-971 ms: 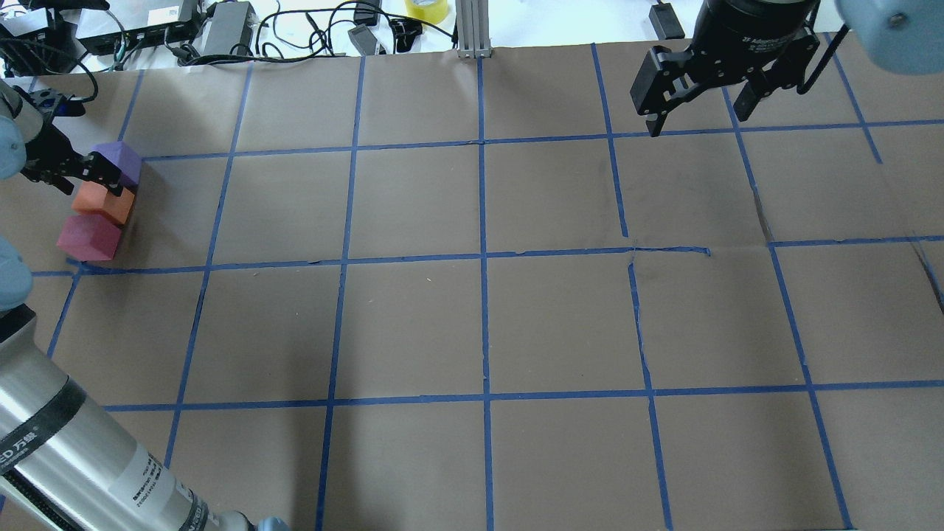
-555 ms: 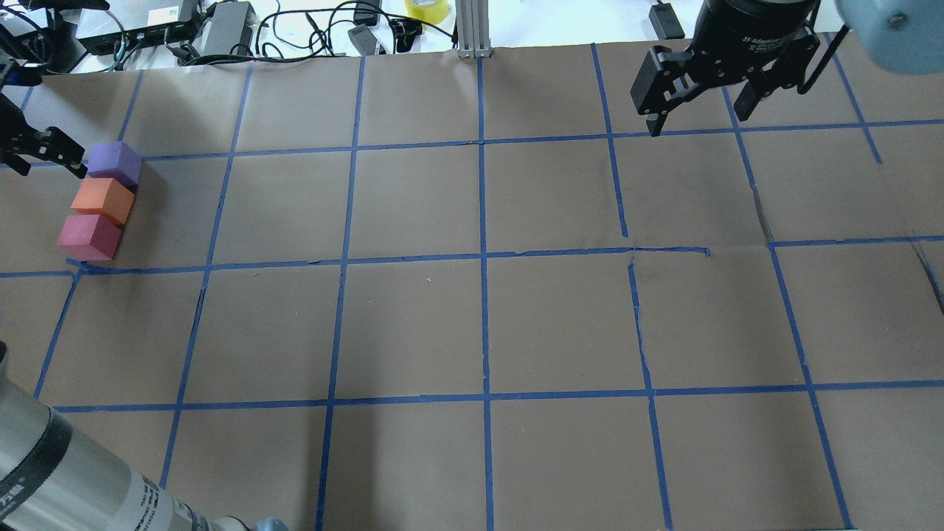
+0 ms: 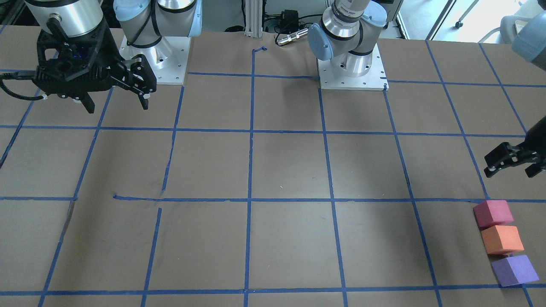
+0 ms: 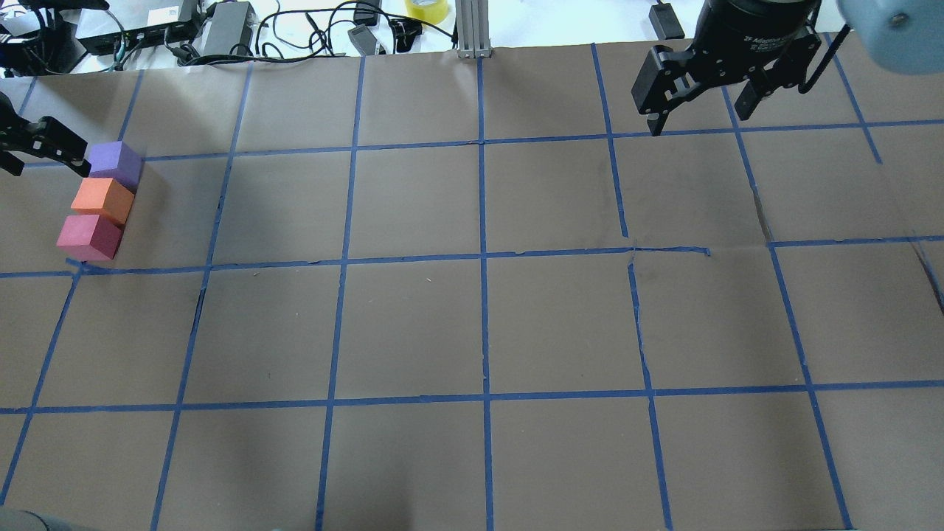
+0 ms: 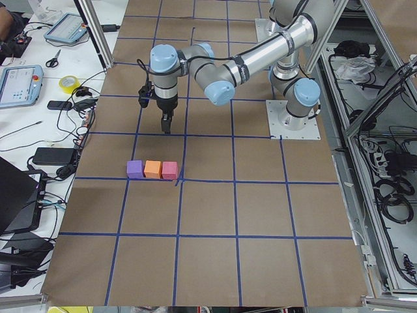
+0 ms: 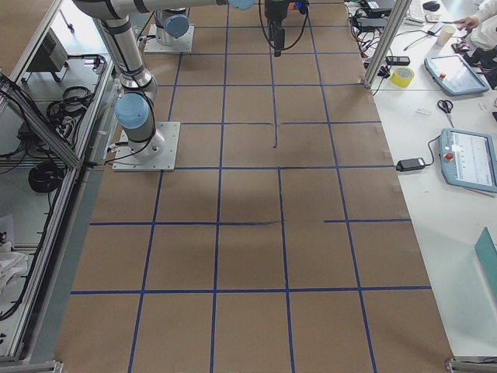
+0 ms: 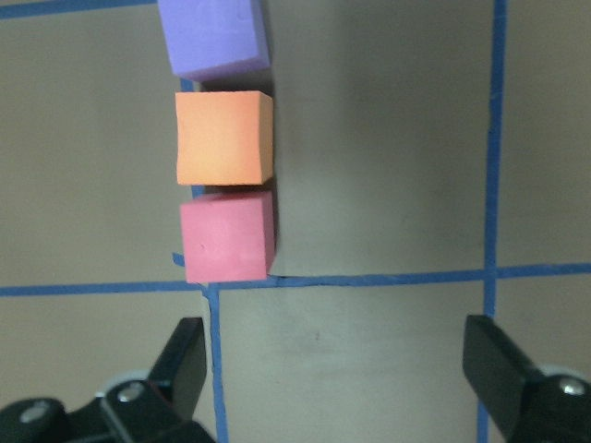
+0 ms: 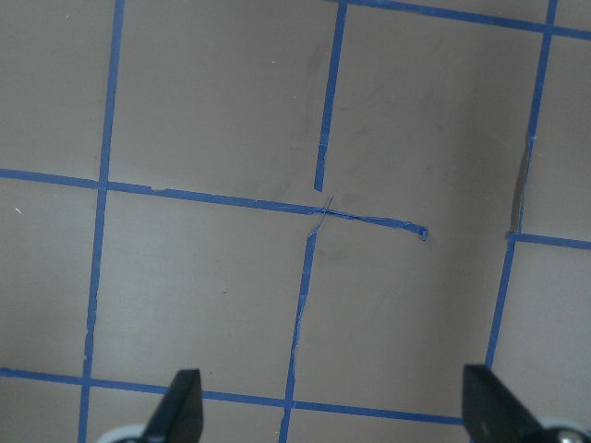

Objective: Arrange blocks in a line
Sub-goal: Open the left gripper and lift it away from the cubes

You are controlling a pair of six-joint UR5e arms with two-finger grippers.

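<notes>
Left claw (image 7: 342, 365) backed off purple block (image 7: 214, 37), jaws spread, not touching

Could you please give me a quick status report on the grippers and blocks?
Left gripper open, empty, touching nothing. Right gripper open, empty. Purple block, orange block, red-pink block in one row. Nothing in the way.
</notes>
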